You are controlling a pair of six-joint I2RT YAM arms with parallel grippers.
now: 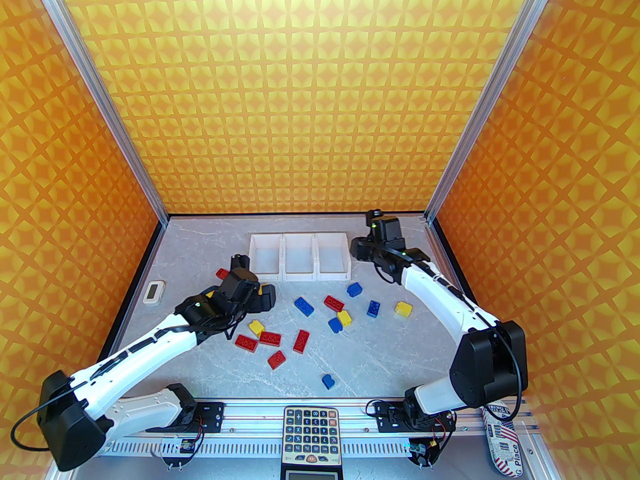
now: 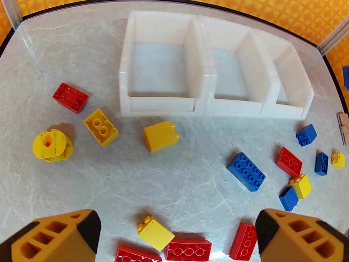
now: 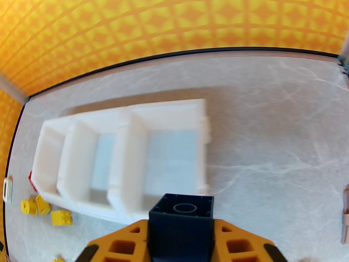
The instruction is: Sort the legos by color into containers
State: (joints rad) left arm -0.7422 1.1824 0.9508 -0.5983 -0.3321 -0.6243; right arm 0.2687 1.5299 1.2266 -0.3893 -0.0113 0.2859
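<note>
walls (image 1: 320, 93): were orange-yellow, repeating star tiles
table (image 1: 390, 348): was grey, marbled
containers (image 1: 300, 275): were white
legos (image 1: 270, 338): were red, yellow, blue
held lego (image 3: 181, 228): was dark blue

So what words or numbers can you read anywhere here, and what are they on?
"G Place": on the long flag-printed case at the near right corner.
Key signs on the grey button calculator: too small to read.
Screen of the small white plastic device: nothing readable.
</note>
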